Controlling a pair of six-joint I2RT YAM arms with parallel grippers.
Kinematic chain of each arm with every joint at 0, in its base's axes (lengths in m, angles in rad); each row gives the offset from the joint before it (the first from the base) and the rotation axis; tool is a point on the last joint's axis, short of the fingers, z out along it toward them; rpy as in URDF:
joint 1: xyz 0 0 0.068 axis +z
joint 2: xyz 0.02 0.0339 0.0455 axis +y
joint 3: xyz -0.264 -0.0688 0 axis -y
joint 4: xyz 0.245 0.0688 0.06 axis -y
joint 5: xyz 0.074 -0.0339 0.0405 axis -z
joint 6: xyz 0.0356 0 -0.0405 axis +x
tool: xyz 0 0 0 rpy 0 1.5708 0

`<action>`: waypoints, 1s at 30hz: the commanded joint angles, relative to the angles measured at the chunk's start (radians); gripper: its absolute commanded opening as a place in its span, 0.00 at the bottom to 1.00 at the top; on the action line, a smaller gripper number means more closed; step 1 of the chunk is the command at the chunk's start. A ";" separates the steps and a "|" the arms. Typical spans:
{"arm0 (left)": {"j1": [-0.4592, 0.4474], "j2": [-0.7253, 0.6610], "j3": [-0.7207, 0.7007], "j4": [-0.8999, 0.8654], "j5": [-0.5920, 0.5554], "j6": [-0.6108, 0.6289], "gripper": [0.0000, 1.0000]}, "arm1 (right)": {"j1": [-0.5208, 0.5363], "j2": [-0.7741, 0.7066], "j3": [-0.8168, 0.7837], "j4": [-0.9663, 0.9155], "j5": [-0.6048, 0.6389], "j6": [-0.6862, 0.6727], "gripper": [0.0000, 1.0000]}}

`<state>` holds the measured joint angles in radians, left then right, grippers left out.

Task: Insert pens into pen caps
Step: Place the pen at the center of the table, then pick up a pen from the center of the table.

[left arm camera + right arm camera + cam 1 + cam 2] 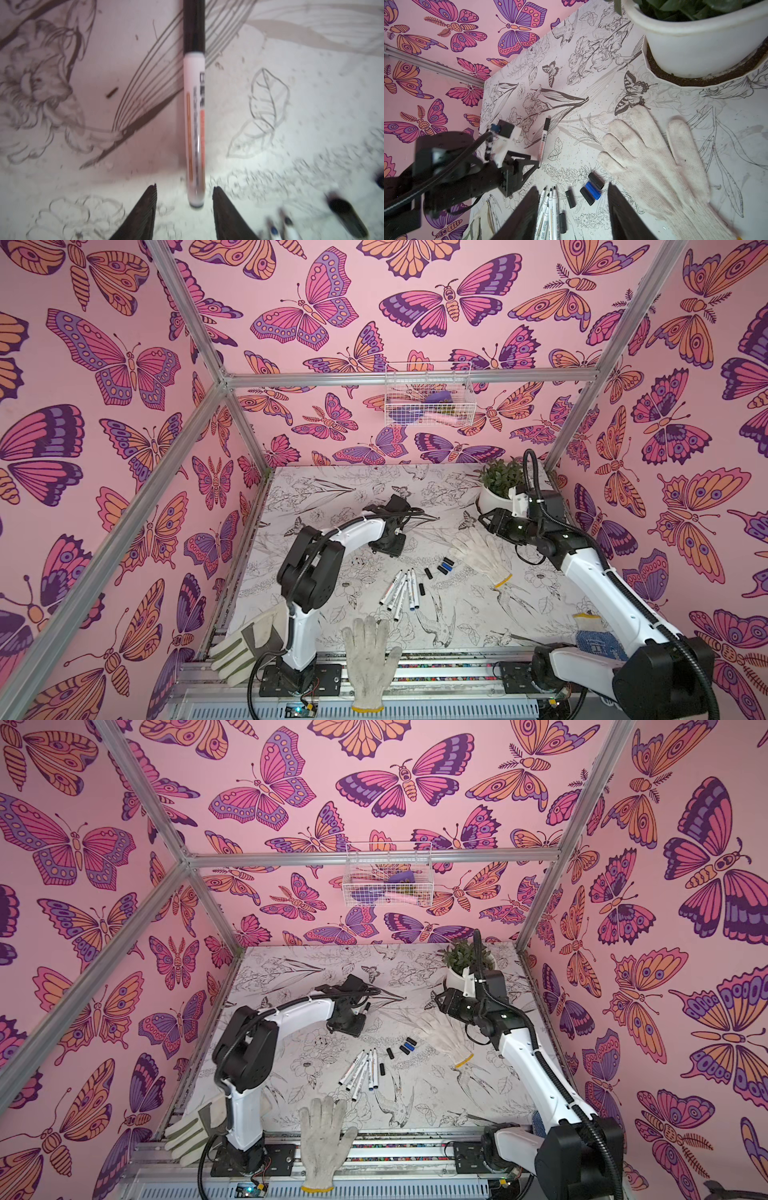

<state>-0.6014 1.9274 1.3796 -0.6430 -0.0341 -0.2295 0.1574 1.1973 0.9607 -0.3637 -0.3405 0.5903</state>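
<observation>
We find the left fingers (145, 207) parted around a capped pen (194, 124) on the counter (291, 166), seemingly set aside as finished; right fingers (525, 214) stand open, empty.

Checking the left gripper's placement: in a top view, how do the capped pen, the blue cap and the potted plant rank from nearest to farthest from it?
1. capped pen, lying right beside the left gripper, which stands open.
2. blue cap, further toward the front and the right arm's side.
3. potted plant, off in the far right corner.
</observation>
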 commanded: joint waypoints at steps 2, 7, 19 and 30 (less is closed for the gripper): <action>-0.061 -0.211 -0.163 0.103 0.021 0.061 0.51 | -0.001 -0.013 0.000 -0.012 0.008 -0.033 0.55; -0.111 -0.326 -0.353 0.108 0.097 0.035 0.51 | 0.000 -0.003 -0.005 0.000 -0.003 -0.027 0.55; -0.162 -0.328 -0.469 0.136 0.069 -0.036 0.47 | -0.001 0.007 0.001 0.000 -0.012 -0.034 0.55; -0.178 -0.299 -0.479 0.149 0.024 -0.080 0.44 | -0.001 -0.003 0.001 -0.007 -0.004 -0.044 0.55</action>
<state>-0.7792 1.6245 0.9054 -0.4931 0.0216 -0.2901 0.1574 1.1976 0.9600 -0.3634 -0.3447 0.5686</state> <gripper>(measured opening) 0.444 0.548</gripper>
